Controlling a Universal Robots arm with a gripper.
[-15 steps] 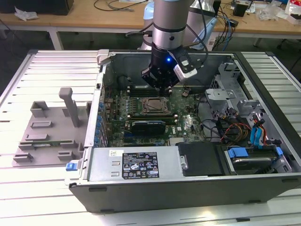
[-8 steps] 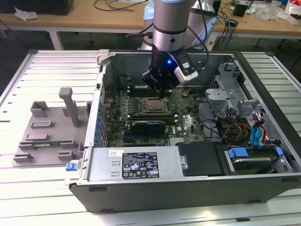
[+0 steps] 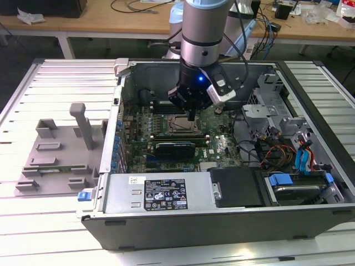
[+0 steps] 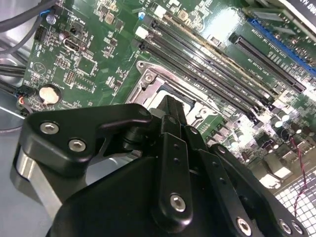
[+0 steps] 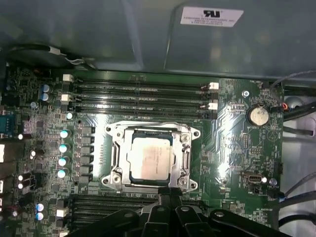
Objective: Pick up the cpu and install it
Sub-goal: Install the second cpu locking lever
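Silvery cpu point(image 5: 149, 158) seated in socket point(image 5: 114, 157), gripper point(image 5: 170, 193) just beside

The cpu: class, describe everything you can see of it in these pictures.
The cpu is a small flat square chip with a dull silvery metal top and a thin darker rim. It lies flat inside the socket, framed on all sides by the socket's metal bracket, on the green motherboard between rows of memory slots. The gripper hangs at the socket's edge with its fingers together; nothing touches the chip's top.
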